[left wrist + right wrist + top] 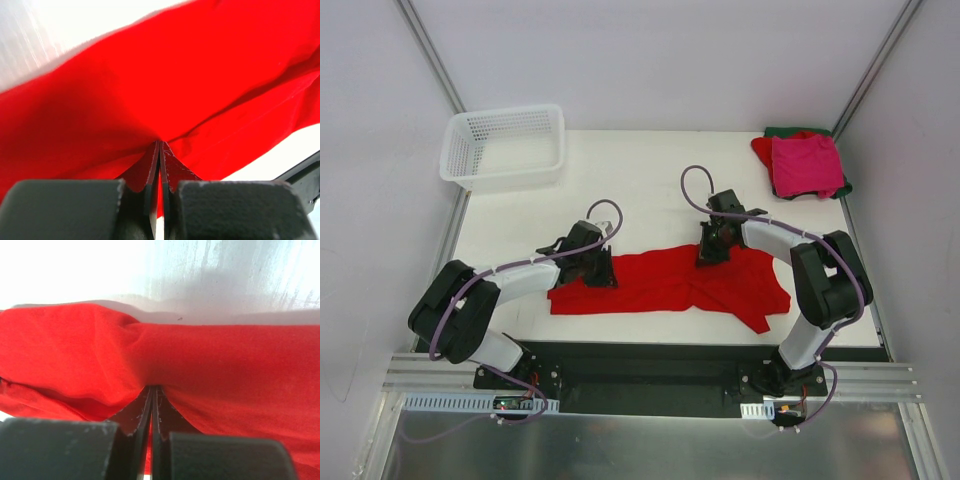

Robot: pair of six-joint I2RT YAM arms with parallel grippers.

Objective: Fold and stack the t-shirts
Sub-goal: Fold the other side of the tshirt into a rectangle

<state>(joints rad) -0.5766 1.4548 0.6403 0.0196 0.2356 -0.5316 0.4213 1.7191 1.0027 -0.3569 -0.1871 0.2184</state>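
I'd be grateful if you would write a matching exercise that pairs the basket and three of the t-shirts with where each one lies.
Things:
1. bright red t-shirt
2. white basket
3. magenta-pink t-shirt
4. dark green t-shirt

Places:
A. far right corner, lying on top
B. far left corner
C. far right corner, underneath, only edges showing
D. spread out across the near middle

Pairs: 1-D, 2-B, 3-A, 4-C

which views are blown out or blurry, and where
Left wrist: table behind the bright red t-shirt blown out to white, the near fingers slightly soft. Right wrist: white glare upper left, streaky haze upper right. Top external: even light, sharp, no glare.
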